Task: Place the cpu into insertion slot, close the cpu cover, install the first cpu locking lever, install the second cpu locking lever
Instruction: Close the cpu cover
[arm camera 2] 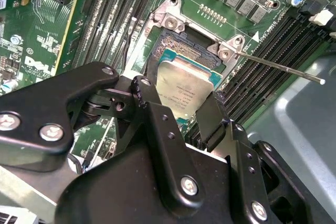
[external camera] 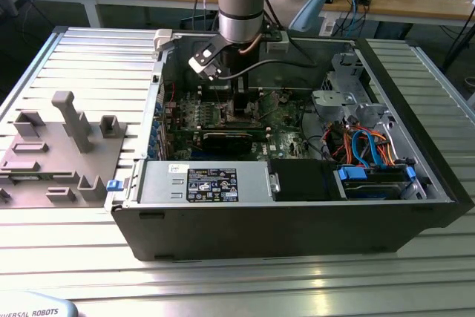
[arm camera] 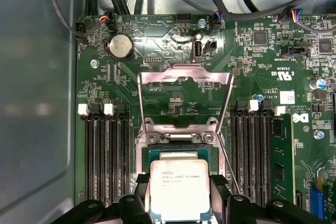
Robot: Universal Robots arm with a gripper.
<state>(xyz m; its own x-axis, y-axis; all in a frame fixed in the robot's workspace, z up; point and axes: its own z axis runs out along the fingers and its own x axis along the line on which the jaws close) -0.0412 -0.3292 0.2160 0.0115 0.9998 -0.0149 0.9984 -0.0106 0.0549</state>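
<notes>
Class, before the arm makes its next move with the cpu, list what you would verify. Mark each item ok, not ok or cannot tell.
1. Cover swung open, off the slot: ok.
2. Lever released, sticking out to the side: ok.
3. Hand shut on the cpu at two opposite edges: ok.
4. Cpu above the slot: ok.
5. Cpu seated flat in the slot: cannot tell.

A ribbed aluminium table [external camera: 297, 281] carries an open computer case [external camera: 297, 226] — lying on its side — with a grey fixture plate [external camera: 46, 158] at the exterior view's left.
</notes>
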